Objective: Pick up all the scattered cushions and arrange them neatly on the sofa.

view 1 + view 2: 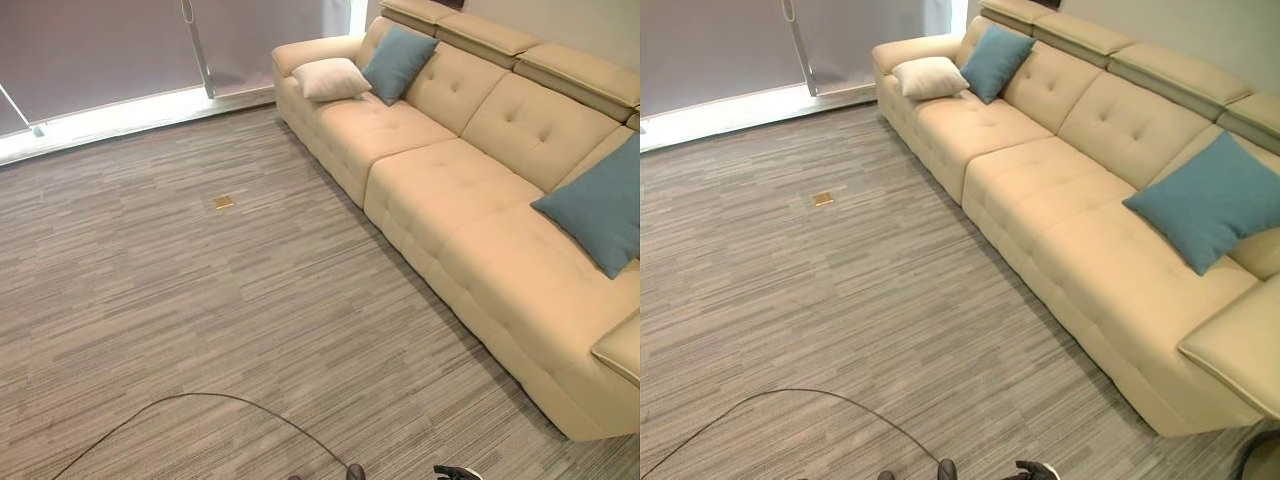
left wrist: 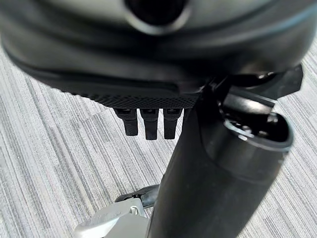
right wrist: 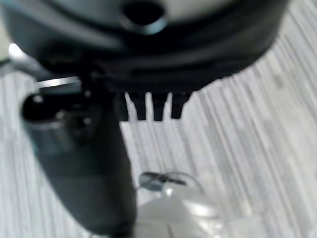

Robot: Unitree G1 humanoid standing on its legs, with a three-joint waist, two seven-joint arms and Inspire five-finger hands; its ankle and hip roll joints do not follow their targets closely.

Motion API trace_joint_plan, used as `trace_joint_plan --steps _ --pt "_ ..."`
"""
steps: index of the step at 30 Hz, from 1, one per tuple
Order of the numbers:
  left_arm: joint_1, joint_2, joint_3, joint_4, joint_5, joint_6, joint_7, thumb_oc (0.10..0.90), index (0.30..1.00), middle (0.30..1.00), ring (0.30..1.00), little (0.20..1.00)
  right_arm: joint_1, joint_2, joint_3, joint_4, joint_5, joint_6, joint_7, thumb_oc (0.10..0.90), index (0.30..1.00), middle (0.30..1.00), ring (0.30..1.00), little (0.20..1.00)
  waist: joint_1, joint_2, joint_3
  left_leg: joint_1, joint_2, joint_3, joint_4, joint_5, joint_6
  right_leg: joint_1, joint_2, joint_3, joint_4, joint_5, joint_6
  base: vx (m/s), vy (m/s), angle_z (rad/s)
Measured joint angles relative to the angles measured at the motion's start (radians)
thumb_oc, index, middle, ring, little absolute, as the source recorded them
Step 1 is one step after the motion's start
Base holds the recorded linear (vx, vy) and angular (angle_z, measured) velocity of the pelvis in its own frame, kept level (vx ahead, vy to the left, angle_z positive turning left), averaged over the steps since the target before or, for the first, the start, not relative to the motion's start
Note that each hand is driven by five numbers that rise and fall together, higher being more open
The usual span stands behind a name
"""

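A long cream sofa (image 1: 450,190) runs along the right side of the room. At its far end a cream cushion (image 1: 330,79) lies against the armrest, and a teal cushion (image 1: 398,63) leans on the backrest beside it. A second teal cushion (image 1: 1210,200) leans on the backrest at the near right end. No cushion lies on the visible carpet. My left hand (image 2: 148,64) hangs above the striped carpet with its fingers (image 2: 146,124) straight and nothing in it. My right hand (image 3: 163,54) hangs the same way, its fingers (image 3: 158,106) straight and empty.
Grey striped carpet (image 1: 200,320) covers the floor left of the sofa. A small brass floor plate (image 1: 223,202) is set into it. A window wall with lowered blinds (image 1: 100,50) closes the far side.
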Motion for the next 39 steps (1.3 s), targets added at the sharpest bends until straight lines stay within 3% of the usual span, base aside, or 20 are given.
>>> trace_joint_plan --steps 2,3,4,6,8,11,13,14,17,18,19,21,22,24,27,29,32,35,37,39 --pt "-0.012 0.009 0.003 -0.008 -0.009 0.0 0.0 0.8 0.9 0.9 0.9 0.9 -0.015 -0.001 0.004 -0.004 -0.011 -0.001 0.0 0.8 0.9 0.9 0.9 0.9 0.003 -0.005 0.024 -0.032 0.0 -0.01 0.037 -0.006 -0.01 -0.008 -0.002 -0.013 0.007 -0.003 -0.009 0.04 -0.086 0.18" --pt "-0.023 0.015 0.003 -0.017 -0.01 -0.004 -0.001 0.8 0.9 0.9 0.9 0.9 -0.021 0.0 0.006 -0.007 -0.023 -0.006 -0.001 0.8 0.9 0.9 0.9 0.9 0.023 -0.005 0.042 -0.083 0.002 -0.012 0.105 -0.029 -0.044 -0.026 -0.002 -0.014 0.014 -0.011 -0.021 0.05 -0.088 0.1" --pt "-0.042 0.019 0.008 -0.016 -0.017 -0.006 0.0 0.8 0.9 0.9 0.9 0.9 -0.026 0.001 0.007 -0.006 -0.023 -0.006 -0.001 0.8 0.9 0.9 0.9 0.9 0.028 -0.026 0.057 -0.11 -0.004 -0.02 0.16 -0.04 -0.06 -0.027 -0.013 -0.014 0.011 -0.007 -0.026 0.05 -0.088 0.14" --pt "-0.092 0.015 0.006 -0.016 -0.033 -0.008 0.002 0.8 0.9 0.9 0.9 0.9 -0.057 -0.002 0.05 0.01 -0.067 -0.001 -0.001 0.8 0.9 0.9 0.9 0.9 0.055 -0.051 0.121 -0.275 -0.027 -0.042 0.45 -0.04 -0.114 -0.026 -0.047 -0.048 0.009 0.001 -0.052 0.13 -0.1 0.39" --pt "-0.119 0.009 0.002 -0.018 -0.048 -0.01 0.009 0.8 0.9 0.9 0.9 0.9 -0.083 0.001 0.078 0.014 -0.085 0.008 -0.004 0.8 0.9 0.9 0.9 0.9 0.077 -0.054 0.16 -0.374 0.002 0.003 0.555 -0.032 -0.138 -0.016 -0.062 -0.089 0.002 -0.002 -0.082 0.2 -0.007 0.48" --pt "-0.116 0.002 0.002 -0.02 -0.047 -0.008 0.018 0.8 0.9 0.9 0.9 0.9 -0.103 -0.006 0.079 0.005 -0.095 0.016 -0.005 0.8 0.9 0.9 0.9 0.9 0.08 -0.031 0.195 -0.383 0.065 0.042 0.403 -0.008 -0.132 0.01 -0.055 -0.132 -0.001 -0.025 -0.076 0.48 0.182 0.42" --pt "-0.098 -0.016 0.002 -0.009 -0.049 -0.007 0.018 0.8 0.9 0.9 0.9 0.9 -0.105 -0.024 0.086 0.006 -0.095 0.021 -0.005 0.8 0.9 0.9 0.9 0.9 0.102 -0.007 0.188 -0.345 0.077 0.001 0.084 0.038 -0.16 0.0 -0.048 -0.12 -0.001 -0.041 -0.057 0.51 0.22 0.09" --pt "-0.096 -0.021 0.003 -0.01 -0.05 -0.007 0.018 0.8 0.9 0.9 0.9 0.9 -0.116 -0.033 0.084 0.009 -0.095 0.023 -0.005 0.8 0.9 0.9 0.9 0.9 0.114 0.007 0.196 -0.351 0.091 -0.023 0.003 0.068 -0.177 0.0 -0.042 -0.117 -0.001 -0.047 -0.05 0.5 0.22 -0.03" --pt "-0.079 -0.027 0.007 0.008 -0.049 -0.006 0.014 0.8 0.9 0.9 0.9 0.9 -0.117 -0.039 0.078 0.011 -0.097 0.023 -0.014 0.8 0.9 0.9 0.9 0.9 0.156 0.016 0.2 -0.384 0.121 -0.041 -0.009 0.085 -0.19 0.014 -0.044 -0.082 -0.001 -0.068 -0.028 0.34 0.154 -0.3" --pt "-0.063 -0.04 0.01 0.023 -0.049 -0.004 0.013 0.8 0.9 0.9 0.9 0.9 -0.111 -0.043 0.08 0.012 -0.098 0.022 -0.022 0.8 0.9 0.9 0.9 0.9 0.174 0.022 0.195 -0.378 0.125 -0.03 -0.003 0.087 -0.187 0.032 -0.056 -0.066 -0.001 -0.086 0.002 0.67 0.291 -0.62" --pt "-0.038 -0.055 0.056 0.056 -0.049 -0.001 0.005 0.8 0.9 0.9 0.9 0.9 -0.105 -0.047 0.08 0.02 -0.108 0.021 -0.022 0.8 0.9 0.9 0.9 0.9 0.178 0.029 0.186 -0.362 0.134 -0.032 -0.003 0.077 -0.17 0.061 -0.067 -0.047 -0.001 -0.114 0.022 0.87 0.401 -0.67" --pt "-0.006 -0.054 0.079 0.08 -0.049 0.013 0.004 0.8 0.9 0.9 0.9 0.9 -0.087 -0.021 0.106 0.041 -0.12 0.02 -0.02 0.8 0.9 0.9 0.9 0.9 0.207 -0.013 0.146 -0.324 0.097 0.026 0.024 0.193 -0.082 0.092 -0.124 -0.023 0.004 -0.147 0.055 0.53 0.31 -0.6" --pt "-0.005 -0.039 0.079 0.076 -0.047 0.013 -0.001 0.8 0.9 0.9 0.9 0.9 -0.077 -0.005 0.106 0.043 -0.128 0.007 -0.016 0.8 0.9 0.9 0.9 0.9 0.204 -0.044 0.137 -0.319 0.065 0.031 0.045 0.16 -0.056 0.089 -0.154 -0.021 0.068 -0.156 0.067 0.5 0.379 -0.17" --pt "-0.02 -0.029 0.075 0.061 -0.038 0.011 0.003 0.8 0.9 0.9 0.9 0.9 -0.066 -0.002 0.063 0.036 -0.129 0.001 -0.017 0.8 0.9 0.9 0.9 0.9 0.181 -0.065 0.118 -0.27 0.008 0.033 0.051 0.112 0.011 0.03 -0.204 -0.022 0.353 -0.188 0.107 0.61 0.477 0.23" --pt "-0.047 -0.009 -0.022 0.04 0.006 0.022 0.015 0.8 0.9 0.9 0.9 0.9 -0.068 -0.022 0.035 -0.01 -0.106 -0.005 -0.024 0.8 0.9 0.9 0.9 0.9 0.107 -0.055 0.102 -0.179 -0.046 0.005 0.049 0.053 0.086 -0.148 -0.254 0.058 0.822 -0.138 0.093 0.51 0.298 0.39" --pt "-0.047 0.015 -0.021 0.014 -0.011 0.019 0.021 0.8 0.9 0.9 0.9 0.9 -0.053 -0.027 0.037 -0.034 -0.101 -0.013 -0.024 0.8 0.9 0.9 0.9 0.9 0.075 -0.036 0.093 -0.116 -0.05 -0.018 0.034 0.025 0.117 -0.216 -0.235 0.072 0.893 -0.146 0.094 0.62 0.201 0.26" --pt "-0.076 0.023 -0.001 -0.026 -0.048 0.011 0.023 0.8 0.9 0.9 0.9 0.9 -0.031 -0.024 0.017 -0.031 -0.089 -0.009 -0.021 0.8 0.9 0.9 0.9 0.9 0.024 -0.002 0.085 -0.05 -0.049 -0.061 0.008 -0.009 0.125 -0.317 -0.174 0.049 0.803 -0.187 0.088 0.63 0.054 0.37" --pt "-0.106 0.023 -0.006 -0.016 -0.046 -0.001 0.031 0.8 0.9 0.9 0.9 0.9 0.001 0.009 0.019 -0.003 -0.081 -0.003 -0.012 0.8 0.9 0.9 0.9 0.9 -0.031 0.004 0.088 -0.001 -0.057 -0.114 0.002 -0.048 0.121 -0.376 -0.111 0.011 0.474 -0.175 0.097 0.92 -0.039 0.54" --pt "-0.125 0.013 -0.006 -0.003 -0.036 -0.001 0.038 0.8 0.9 0.9 0.9 0.9 0.051 0.049 -0.002 0.006 -0.068 0.004 0.006 0.8 0.9 0.9 0.9 0.9 -0.084 -0.012 0.086 0.041 -0.074 -0.155 0.001 -0.098 0.121 -0.402 -0.087 -0.017 0.225 -0.088 0.111 0.7 -0.039 0.73" --pt "-0.113 -0.004 -0.006 0.005 -0.005 -0.001 0.036 0.8 0.9 0.9 0.9 0.9 0.112 0.073 -0.014 0.017 -0.06 0.025 0.016 0.8 0.9 0.9 0.9 0.9 -0.102 -0.025 0.075 0.106 -0.084 -0.175 0.004 -0.163 0.116 -0.417 -0.077 -0.064 0.084 -0.021 0.09 0.81 -0.145 0.42"
